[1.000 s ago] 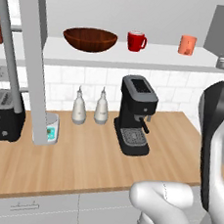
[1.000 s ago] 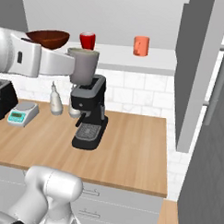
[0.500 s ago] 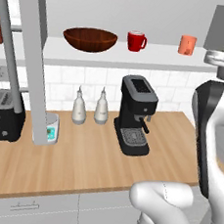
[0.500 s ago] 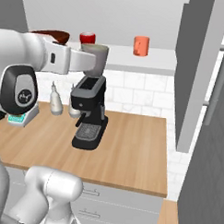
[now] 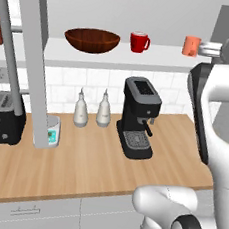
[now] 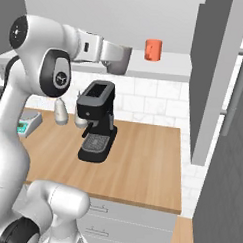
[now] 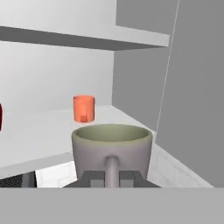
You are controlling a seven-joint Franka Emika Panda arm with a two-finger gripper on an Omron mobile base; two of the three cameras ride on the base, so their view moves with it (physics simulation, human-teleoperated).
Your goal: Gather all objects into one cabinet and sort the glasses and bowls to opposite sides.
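Observation:
In the hand view my gripper [image 7: 112,178] is shut on the handle of the pale grey cup [image 7: 112,148], held upright in the air. From the right base view the cup [image 6: 119,62] hangs just in front of the cabinet's white shelf [image 6: 168,71], left of the orange cup [image 6: 153,50]. On that shelf [image 5: 93,54] stand the dark brown bowl [image 5: 92,39], the red mug [image 5: 139,42] and the orange cup [image 5: 191,46], left to right. The orange cup [image 7: 83,108] is ahead of the held cup. The grey cabinet door [image 6: 215,72] stands open at the right.
Below the shelf, on the wooden counter [image 5: 90,169], are a black coffee machine [image 5: 139,117], two pale bottles [image 5: 92,109], a small scale [image 5: 51,132] and a toaster [image 5: 3,119]. The other open door [image 5: 30,51] hangs at the left. My arm [image 6: 41,65] blocks the shelf's left part.
The arm has swung to the right along the shelf with the grey cup, nearer the orange cup. It now covers the bowl and red mug in the right base view.

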